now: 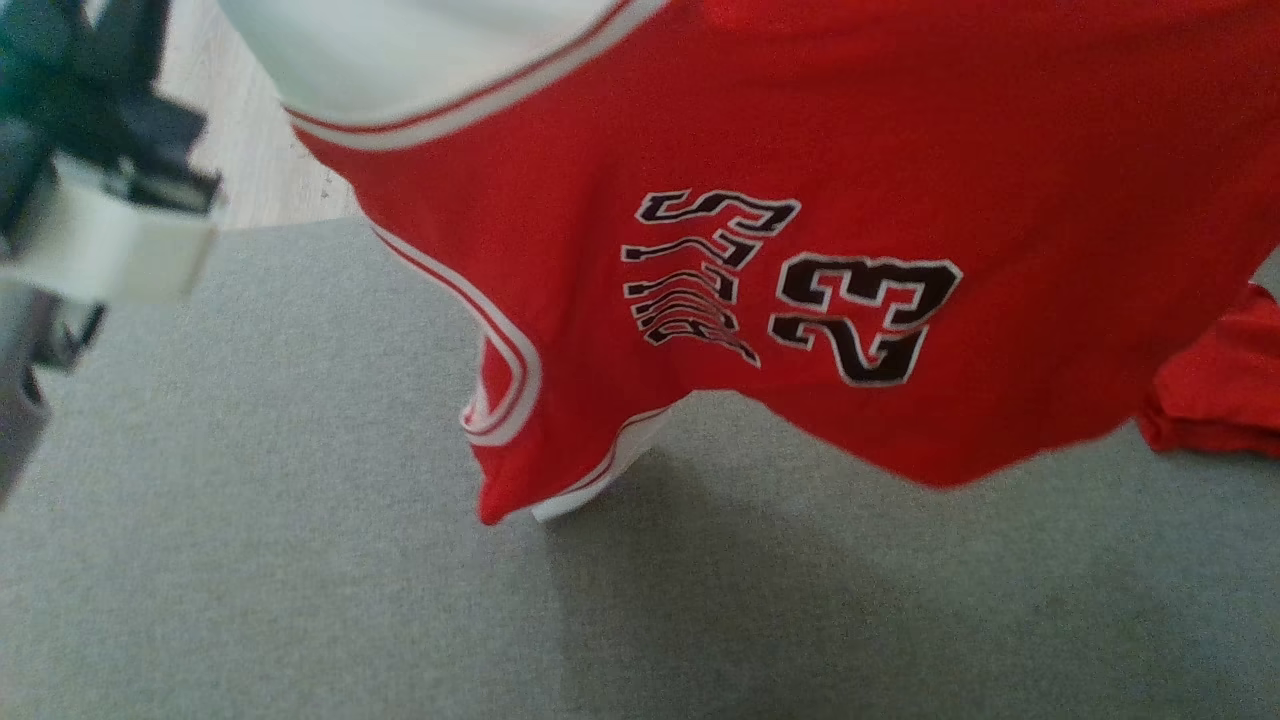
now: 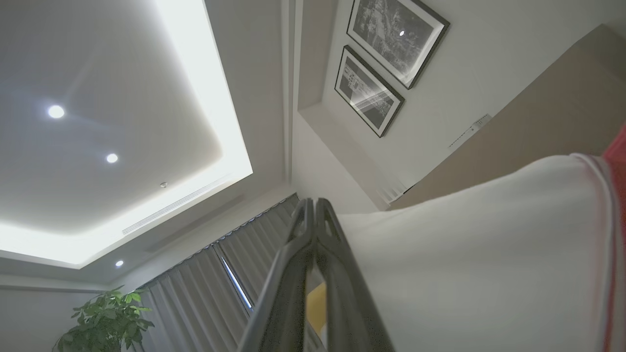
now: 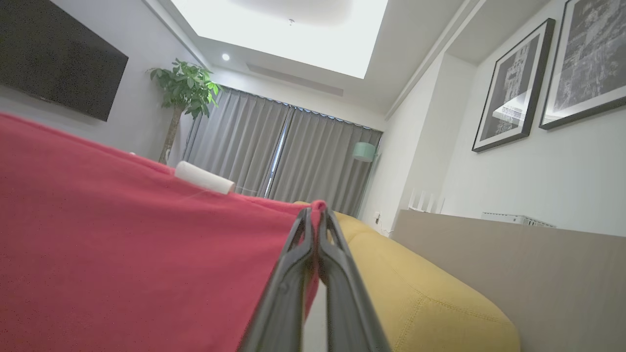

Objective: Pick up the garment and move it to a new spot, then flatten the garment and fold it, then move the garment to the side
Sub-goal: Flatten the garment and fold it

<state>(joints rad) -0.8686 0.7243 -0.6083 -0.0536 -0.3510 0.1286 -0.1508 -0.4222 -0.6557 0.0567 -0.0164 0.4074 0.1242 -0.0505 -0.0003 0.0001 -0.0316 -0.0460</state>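
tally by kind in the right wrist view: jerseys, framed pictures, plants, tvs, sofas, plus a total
red jersey: 1
framed pictures: 2
leafy plant: 1
wall tv: 1
yellow sofa: 1
total: 6

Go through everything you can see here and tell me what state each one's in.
Jersey: held up, hanging unfolded, number side showing.
Left gripper: shut on the jersey's white part.
Right gripper: shut on its red edge.
Curtains: drawn.
TV: screen dark.
Ceiling light: on.
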